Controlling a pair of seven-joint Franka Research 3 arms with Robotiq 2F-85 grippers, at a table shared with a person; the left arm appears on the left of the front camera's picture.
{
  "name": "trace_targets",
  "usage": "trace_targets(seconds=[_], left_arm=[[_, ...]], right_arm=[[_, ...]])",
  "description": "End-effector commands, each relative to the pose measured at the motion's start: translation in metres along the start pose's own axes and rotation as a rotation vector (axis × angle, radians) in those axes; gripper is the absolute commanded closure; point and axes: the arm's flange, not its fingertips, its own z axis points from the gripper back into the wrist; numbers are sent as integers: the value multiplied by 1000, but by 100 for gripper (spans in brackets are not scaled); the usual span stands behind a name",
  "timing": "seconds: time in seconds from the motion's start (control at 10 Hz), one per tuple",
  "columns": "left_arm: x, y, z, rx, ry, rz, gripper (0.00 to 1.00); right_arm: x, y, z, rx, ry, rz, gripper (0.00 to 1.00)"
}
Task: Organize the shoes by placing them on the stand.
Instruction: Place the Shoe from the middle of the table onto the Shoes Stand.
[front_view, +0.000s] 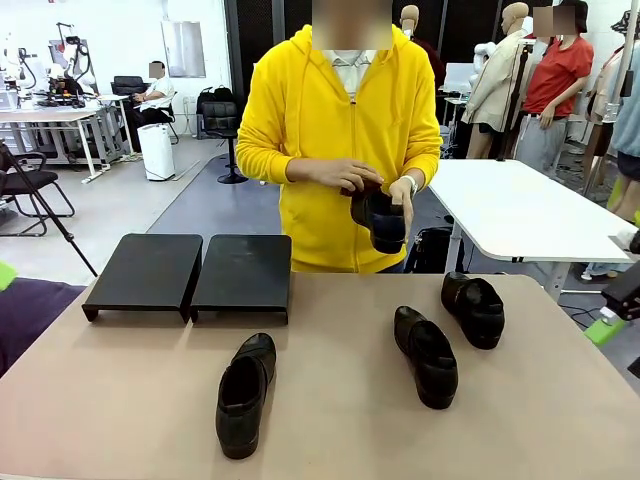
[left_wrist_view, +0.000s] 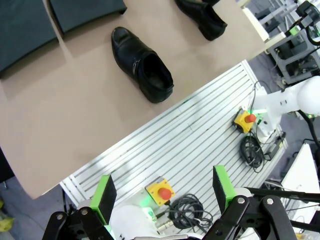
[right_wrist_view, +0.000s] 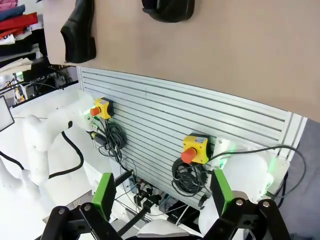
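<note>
Grey floor (front_view: 120, 215), white table (front_view: 520, 200), black chair (front_view: 218, 112)

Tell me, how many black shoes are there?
4. The left shoe lies at the front of the table; the middle shoe and right shoe lie on its right half; the person holds the fourth shoe. None seems hidden.

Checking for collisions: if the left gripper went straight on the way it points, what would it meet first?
The left gripper would probably meet the table's edge by the near black shoe, not the yellow box with the red button; depth is unclear.
</note>
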Motion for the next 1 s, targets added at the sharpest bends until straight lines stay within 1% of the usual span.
trace_targets(seconds=[0.0, 0.2, 0.3, 0.4, 0.5, 0.6, 0.7, 0.8, 0.9], left_arm=[[1, 0, 1, -18, -3, -13, 0], [0, 0, 0, 0, 0, 0, 0], [17, -30, -39, -27, 55, 20, 0], [35, -67, -106, -15, 138, -7, 0], [42, -98, -164, 40, 159, -7, 0], [39, -128, -225, 62, 244, -71, 0], [32, -149, -274, 194, 244, -128, 0], [30, -162, -308, 305, 177, -185, 0], [35, -168, -325, 314, 142, -184, 0]], right_arm=[[0, -3, 5, -16, 9, 14, 0], [0, -3, 5, -16, 9, 14, 0], [0, -3, 5, -16, 9, 14, 0], [0, -3, 5, -16, 9, 14, 0], [0, -3, 5, -16, 9, 14, 0], [0, -3, 5, -16, 9, 14, 0], [0, -3, 5, -16, 9, 14, 0], [0, -3, 5, -16, 9, 14, 0], [0, -3, 5, -16, 9, 14, 0]])
